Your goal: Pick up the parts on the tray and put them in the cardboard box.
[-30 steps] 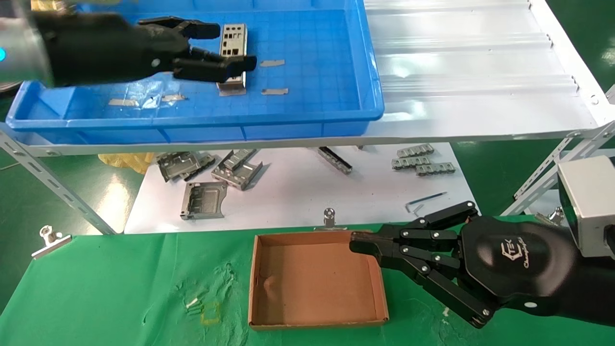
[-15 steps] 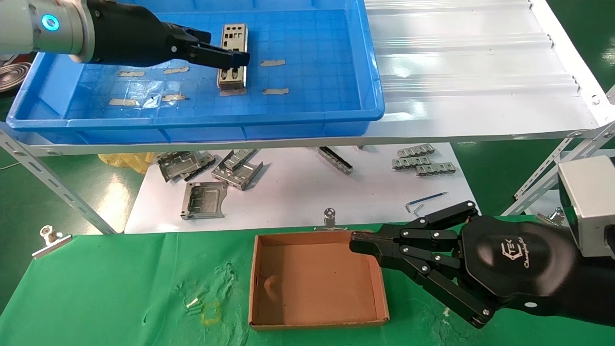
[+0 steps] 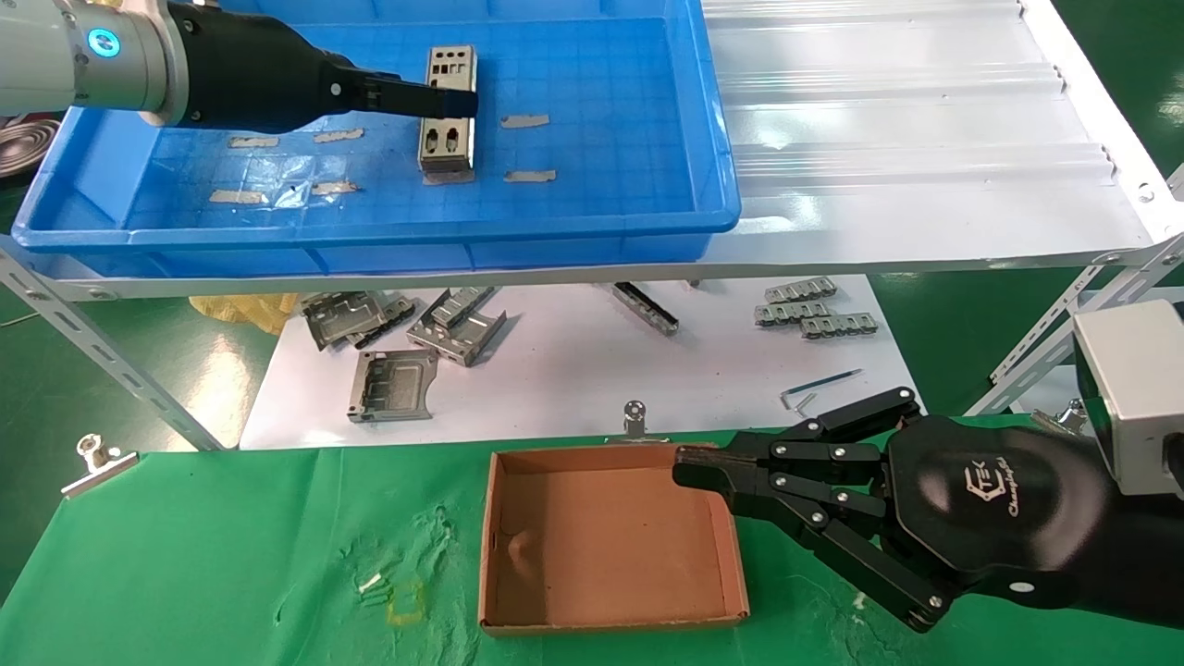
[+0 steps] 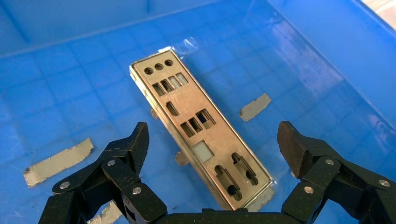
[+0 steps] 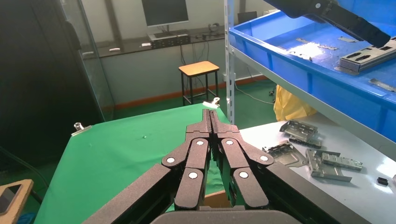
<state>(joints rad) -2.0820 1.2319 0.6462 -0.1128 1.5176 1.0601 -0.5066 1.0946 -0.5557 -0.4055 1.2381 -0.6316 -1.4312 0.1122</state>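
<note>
Risk of a failed pinch: part (image 4: 201,137) thin, lying flat on the tray (image 3: 592,199) floor, so closing fingers could skate over the edges or push it skewed; glossy film beneath may let it slide. Long silver plate punched with round, square and oval cut-outs, set diagonally between the spread jaws of the left gripper (image 4: 212,140), untouched by either pad. Grey tape scraps (image 4: 254,106) just outside the left jaw and between the plate and the right jaw. Right gripper (image 3: 689,472) clenched, empty, parked at the cardboard box (image 3: 606,624) edge.
</note>
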